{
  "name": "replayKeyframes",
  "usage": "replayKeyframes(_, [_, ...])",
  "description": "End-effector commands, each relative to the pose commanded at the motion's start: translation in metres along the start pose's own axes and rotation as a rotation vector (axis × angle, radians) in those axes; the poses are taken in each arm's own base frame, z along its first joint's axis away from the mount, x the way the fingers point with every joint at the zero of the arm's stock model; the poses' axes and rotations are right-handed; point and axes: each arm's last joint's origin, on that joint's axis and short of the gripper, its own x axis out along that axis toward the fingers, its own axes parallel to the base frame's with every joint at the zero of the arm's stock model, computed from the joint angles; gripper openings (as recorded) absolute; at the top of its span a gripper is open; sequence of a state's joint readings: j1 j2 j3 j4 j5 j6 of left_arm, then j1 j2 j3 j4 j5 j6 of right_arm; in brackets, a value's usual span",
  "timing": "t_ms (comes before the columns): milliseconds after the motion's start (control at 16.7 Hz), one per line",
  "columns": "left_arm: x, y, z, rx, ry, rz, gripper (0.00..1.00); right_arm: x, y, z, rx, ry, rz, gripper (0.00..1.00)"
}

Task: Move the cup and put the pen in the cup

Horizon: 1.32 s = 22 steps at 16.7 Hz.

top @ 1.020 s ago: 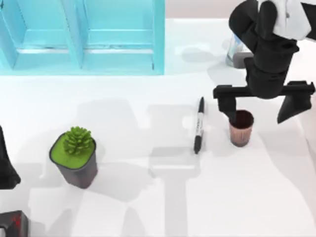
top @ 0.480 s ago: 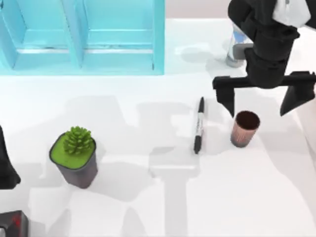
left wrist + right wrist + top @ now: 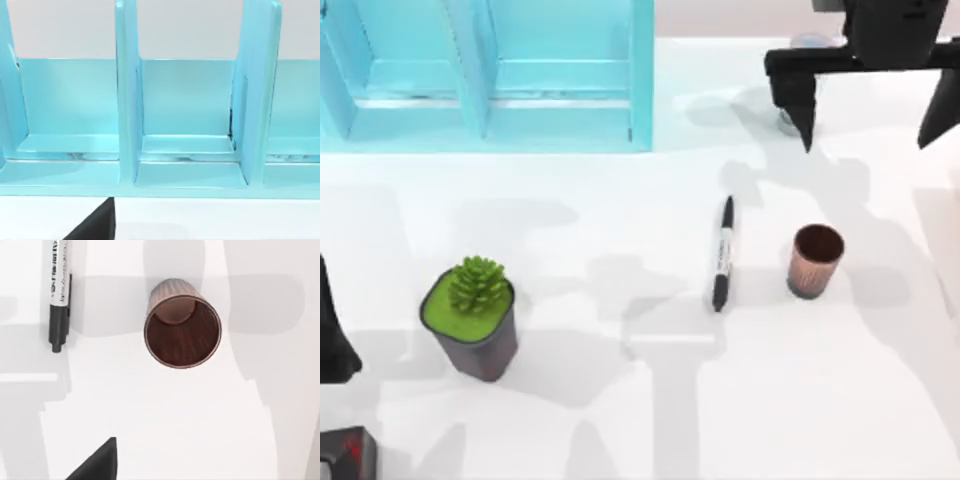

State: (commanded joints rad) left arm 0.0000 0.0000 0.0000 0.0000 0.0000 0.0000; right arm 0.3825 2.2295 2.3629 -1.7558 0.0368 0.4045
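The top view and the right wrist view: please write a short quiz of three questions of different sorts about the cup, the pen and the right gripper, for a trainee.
1. True or false: the pen is standing inside the cup.
2. Multiple choice: in the top view, where is the right gripper?
A. Closed around the cup
B. Beyond the cup, toward the back of the table, fingers spread apart
C. Over the potted succulent
3. Fill in: the cup stands upright on the table, on the pen's ____ side in the top view.

Key
1. False: the pen lies flat on the table beside the cup.
2. B
3. right
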Motion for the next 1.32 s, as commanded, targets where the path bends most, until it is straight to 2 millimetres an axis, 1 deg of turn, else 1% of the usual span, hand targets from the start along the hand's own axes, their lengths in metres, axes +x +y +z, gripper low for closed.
replayKeyframes(120, [0.0,0.0,0.0,0.0,0.0,0.0,1.0,-0.016,-0.004,-0.006,0.0,0.001,-0.002,1.0])
replayKeyframes(180, [0.0,0.0,0.0,0.0,0.0,0.0,1.0,-0.02,-0.005,-0.008,0.001,0.001,-0.003,1.0])
replayKeyframes(420, [0.0,0.0,0.0,0.0,0.0,0.0,1.0,-0.023,-0.006,-0.009,0.001,0.001,-0.004,1.0])
replayKeyframes(480, [0.0,0.0,0.0,0.0,0.0,0.0,1.0,-0.032,0.007,0.013,-0.005,-0.165,0.08,1.0])
replayKeyframes(600, [0.0,0.0,0.0,0.0,0.0,0.0,1.0,-0.028,0.012,0.014,0.001,-0.159,0.073,1.0])
replayKeyframes(720, [0.0,0.0,0.0,0.0,0.0,0.0,1.0,-0.01,0.03,0.019,0.026,-0.134,0.051,1.0])
replayKeyframes(780, [0.0,0.0,0.0,0.0,0.0,0.0,1.0,0.004,0.044,0.023,0.047,-0.113,0.032,1.0])
replayKeyframes(960, [0.0,0.0,0.0,0.0,0.0,0.0,1.0,0.067,0.093,0.03,0.117,-0.034,-0.057,1.0])
replayKeyframes(1080, [0.0,0.0,0.0,0.0,0.0,0.0,1.0,0.098,0.119,0.026,0.144,-0.013,-0.107,1.0])
replayKeyframes(1200, [0.0,0.0,0.0,0.0,0.0,0.0,1.0,0.112,0.132,0.023,0.155,-0.009,-0.132,1.0])
replayKeyframes(1320, [0.0,0.0,0.0,0.0,0.0,0.0,1.0,0.113,0.133,0.022,0.156,-0.009,-0.135,1.0])
